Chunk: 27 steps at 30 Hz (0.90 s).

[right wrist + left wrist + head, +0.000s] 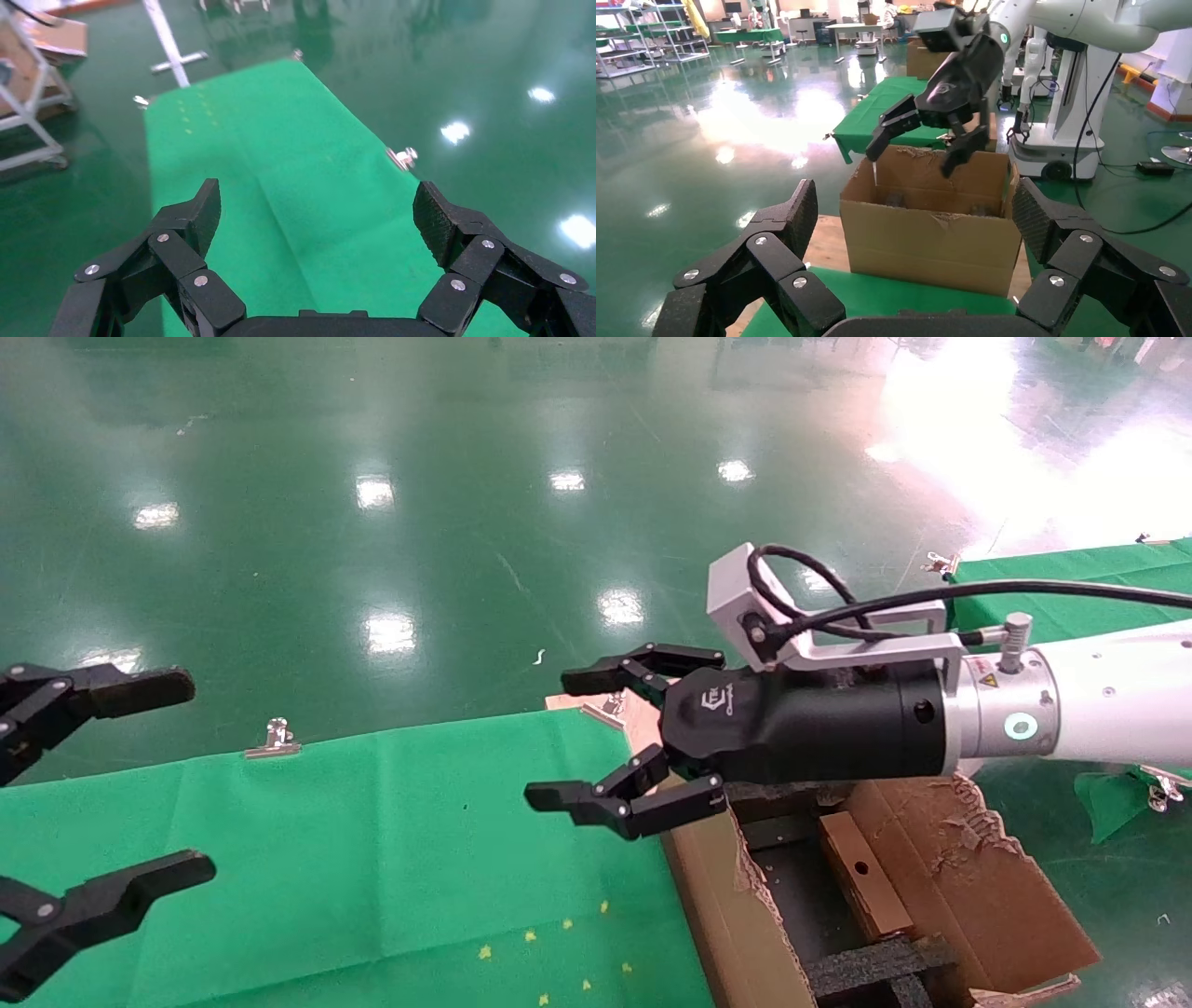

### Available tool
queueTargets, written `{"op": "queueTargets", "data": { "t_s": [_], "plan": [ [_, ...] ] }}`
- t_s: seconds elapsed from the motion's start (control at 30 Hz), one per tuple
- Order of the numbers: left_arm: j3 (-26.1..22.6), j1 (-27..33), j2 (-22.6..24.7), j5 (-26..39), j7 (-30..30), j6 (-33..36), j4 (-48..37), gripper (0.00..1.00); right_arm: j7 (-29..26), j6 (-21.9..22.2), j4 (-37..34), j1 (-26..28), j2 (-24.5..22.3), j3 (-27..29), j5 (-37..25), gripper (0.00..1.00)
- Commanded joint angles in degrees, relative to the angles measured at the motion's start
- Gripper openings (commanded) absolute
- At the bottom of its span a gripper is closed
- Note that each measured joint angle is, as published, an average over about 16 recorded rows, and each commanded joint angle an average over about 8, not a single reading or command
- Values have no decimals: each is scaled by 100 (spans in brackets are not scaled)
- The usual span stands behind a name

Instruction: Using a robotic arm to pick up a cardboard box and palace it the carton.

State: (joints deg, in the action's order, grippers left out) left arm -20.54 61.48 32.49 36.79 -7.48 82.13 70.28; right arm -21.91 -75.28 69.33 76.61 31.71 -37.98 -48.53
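Stretched in level from 3 o'clock of the head view: the robotic arm [1108,710], white with a green ring light, right gripper [596,738] spread wide, nothing between the fingers, hovering over the far-left corner of the carton [736,915] and the edge of the green table [326,859]. Parked at 9 o'clock: left gripper [140,780], also splayed wide and empty, over the green cloth. Lying inside the carton at 5 o'clock, among black foam dividers [875,966]: the cardboard box [866,887], flat, brown, round hole showing on top. From the left wrist view only: carton's whole front wall [933,242], and the right gripper [923,144] poised just above its torn rim. From the right wrist view only: a long green cloth strip [281,182] and a metal clip [403,157] at its edge.
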Motion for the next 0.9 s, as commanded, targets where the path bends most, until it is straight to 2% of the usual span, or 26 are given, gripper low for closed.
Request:
{"op": "queueTargets", "data": {
  "t_s": [0.03, 0.63, 0.9],
  "plan": [
    [0, 0, 0, 0, 0, 0, 0, 100, 114, -106, 43, -154, 34, 224, 68, 100],
    [0, 0, 0, 0, 0, -1, 0, 100, 1076, -1012, 411, -1463, 321, 2136, 648, 100],
    [0, -2, -1, -2, 0, -2, -2, 100, 1169, -1130, 457, -1633, 361, 2380, 736, 100]
  ]
}}
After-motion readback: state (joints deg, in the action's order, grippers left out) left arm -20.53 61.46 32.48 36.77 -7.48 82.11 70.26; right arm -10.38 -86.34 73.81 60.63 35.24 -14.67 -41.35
